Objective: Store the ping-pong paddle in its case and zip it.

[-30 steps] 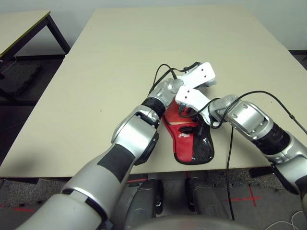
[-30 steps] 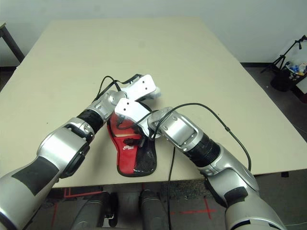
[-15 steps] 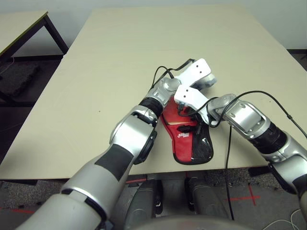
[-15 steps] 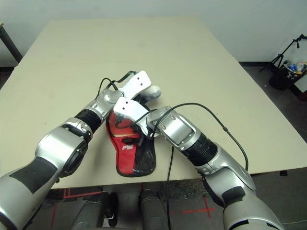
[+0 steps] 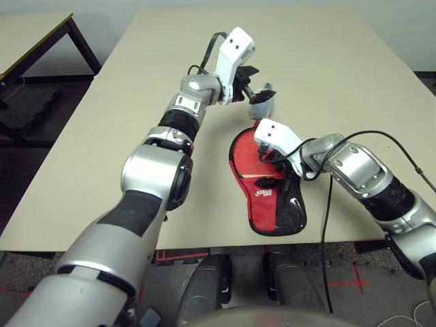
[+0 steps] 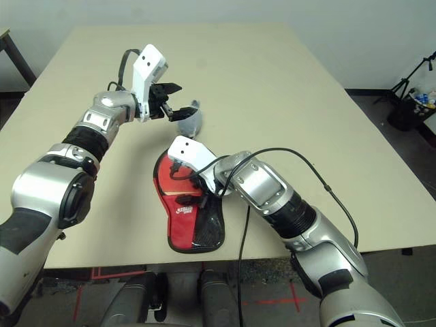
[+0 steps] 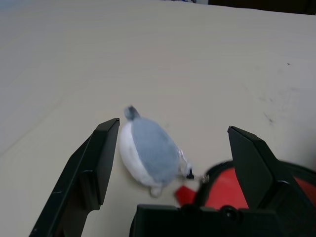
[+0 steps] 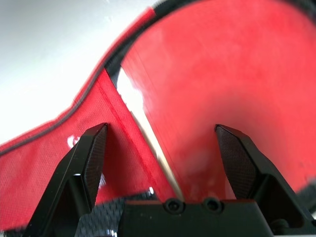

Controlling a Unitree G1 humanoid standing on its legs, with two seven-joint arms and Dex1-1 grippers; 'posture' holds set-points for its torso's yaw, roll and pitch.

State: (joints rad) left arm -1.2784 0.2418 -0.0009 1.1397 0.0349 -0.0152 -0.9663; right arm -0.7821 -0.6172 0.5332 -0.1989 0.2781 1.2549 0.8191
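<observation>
Left pincer [image 7: 168,168] lifted off case [image 5: 262,197] — both pincers apart; left wrist cam shows grey pouch [image 7: 150,153], right pincer [image 8: 168,163] over case.

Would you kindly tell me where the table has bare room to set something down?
The table is bare beyond the grey pouch, and along its left side beside the left arm. It is crowded near the front edge, where the right claw hangs open over the red case; the open left claw hovers by the pouch.

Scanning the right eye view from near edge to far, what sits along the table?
case → right gripper → grey pouch → left gripper
</observation>
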